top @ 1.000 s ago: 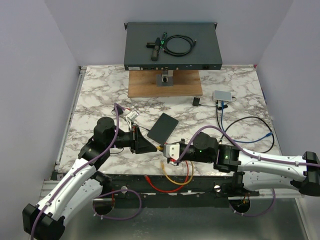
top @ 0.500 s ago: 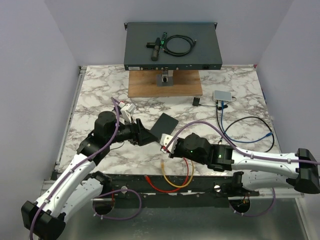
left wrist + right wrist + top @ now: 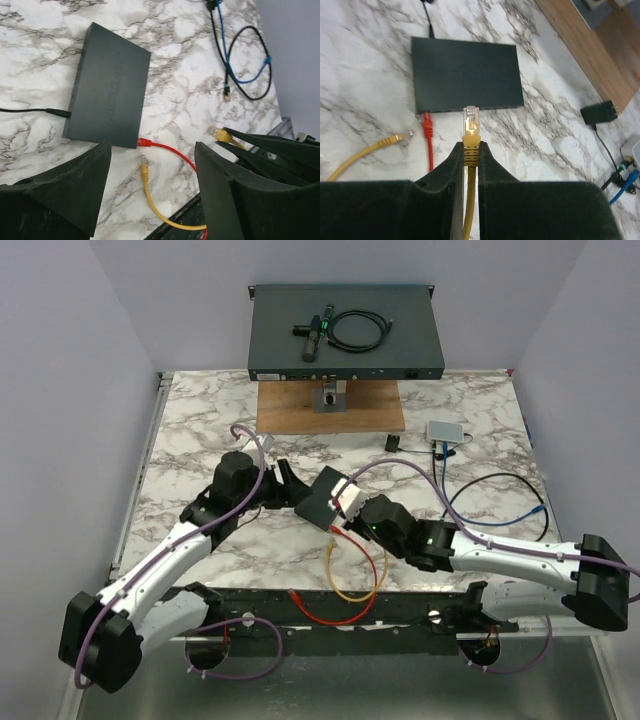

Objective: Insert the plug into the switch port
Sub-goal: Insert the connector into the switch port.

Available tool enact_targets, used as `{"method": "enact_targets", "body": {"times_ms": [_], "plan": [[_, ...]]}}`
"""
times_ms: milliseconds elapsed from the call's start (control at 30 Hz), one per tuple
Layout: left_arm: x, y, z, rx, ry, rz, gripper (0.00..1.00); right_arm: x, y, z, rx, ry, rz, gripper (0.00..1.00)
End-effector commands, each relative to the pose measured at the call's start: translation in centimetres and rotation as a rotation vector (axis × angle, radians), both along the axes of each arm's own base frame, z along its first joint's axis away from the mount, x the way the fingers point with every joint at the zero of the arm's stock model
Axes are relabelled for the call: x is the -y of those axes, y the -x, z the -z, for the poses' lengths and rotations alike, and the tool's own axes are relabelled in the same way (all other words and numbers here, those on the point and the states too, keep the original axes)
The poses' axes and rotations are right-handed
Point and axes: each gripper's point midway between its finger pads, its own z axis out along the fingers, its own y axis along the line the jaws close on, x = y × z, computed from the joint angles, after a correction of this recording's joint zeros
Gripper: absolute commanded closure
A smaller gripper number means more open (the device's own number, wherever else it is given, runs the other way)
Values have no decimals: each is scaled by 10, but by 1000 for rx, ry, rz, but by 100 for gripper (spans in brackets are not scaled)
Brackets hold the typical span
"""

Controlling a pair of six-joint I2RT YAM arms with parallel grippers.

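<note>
1. The right gripper is clenching the yellow cable just behind its plug.
2. The plug is pointing at twelve o'clock toward the switch, still high above the table and well short of the port face.
3. By my judgement, the plug is not yet seated, so the final lining up and pushing in are remaining.
4. A red cable is already sitting in a port at about nine o'clock from the plug.
5. The left gripper is hanging released near the switch, jaws wide and grasping nothing.
6. The switch is showing as a flat, matte, dark rectangular box. The plug is showing a clear plastic tip on a rubbery yellow boot, above a marble-patterned table.
</note>
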Motion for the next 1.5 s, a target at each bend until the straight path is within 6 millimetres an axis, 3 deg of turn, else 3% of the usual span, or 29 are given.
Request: {"method": "enact_targets", "body": {"times_ms": [0, 200, 500, 900, 1267, 1467], "plan": [[1, -40, 5, 67, -25, -93, 33, 30, -17, 35, -87, 26, 135, 99], [13, -69, 22, 60, -76, -82, 33, 42, -22, 71, -142, 41, 141, 99], [30, -99, 53, 39, -158, -21, 39, 32, -24, 107, -189, 21, 103, 99], [26, -107, 97, -66, -201, 2, 44, 18, -41, 116, -190, 55, 62, 99], [27, -106, 106, -95, -187, 25, 47, -5, -53, 117, -187, 68, 7, 99], [29, -104, 111, -115, -182, 41, 50, -8, -54, 119, -191, 66, 1, 99]]}}
